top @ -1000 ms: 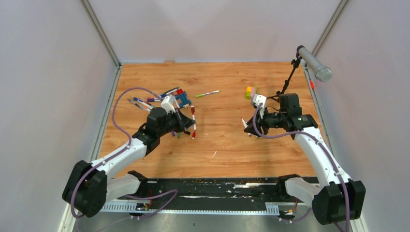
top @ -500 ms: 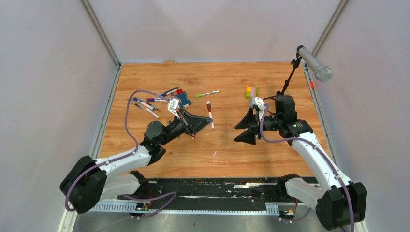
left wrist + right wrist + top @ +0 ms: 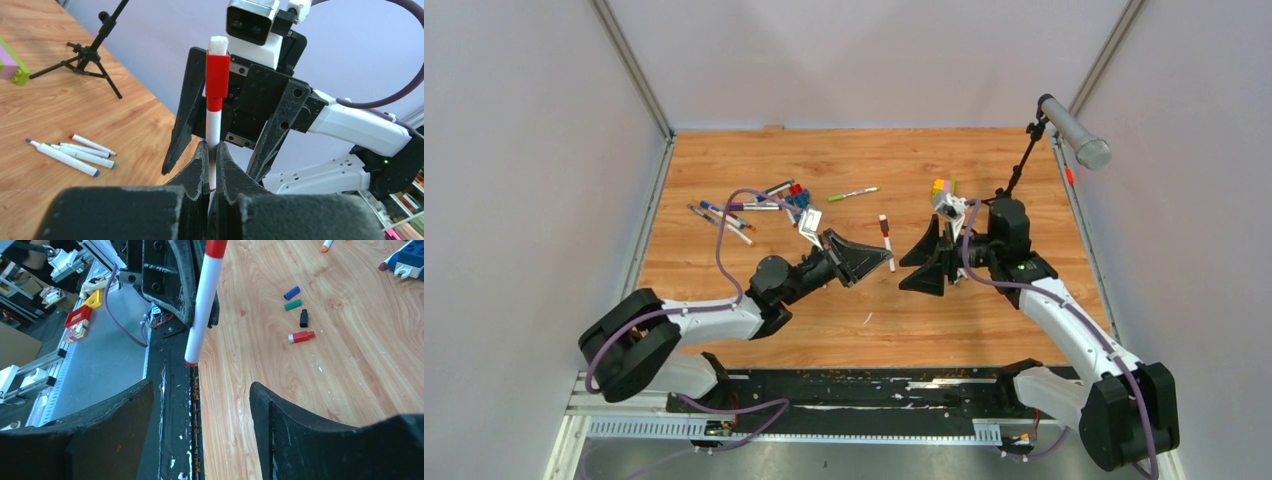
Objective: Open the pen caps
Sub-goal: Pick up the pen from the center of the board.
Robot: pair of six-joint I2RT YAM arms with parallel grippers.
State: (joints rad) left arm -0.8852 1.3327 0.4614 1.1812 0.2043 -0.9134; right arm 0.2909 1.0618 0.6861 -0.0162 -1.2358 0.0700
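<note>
While my left gripper point(image 3: 210, 147) pinches narrow on the white barrel of the pen point(image 3: 213, 120), its red cap point(image 3: 218, 70) juts free above my fingers. My right gripper point(image 3: 200, 390) faces it, jaws wide and empty, probably to seize the pen by its white barrel. Beyond, loose caps point(image 3: 293, 304) lie on the table point(image 3: 350, 390).

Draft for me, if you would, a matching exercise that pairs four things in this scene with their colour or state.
Things:
1. left tool
2. right tool
3. block stack
4. pen

Colour or state:
A. yellow, green and pink
B. open, holding nothing
C. white barrel, with a red cap on its end
D. shut on the pen

Pairs: 1-D, 2-B, 3-A, 4-C
</note>
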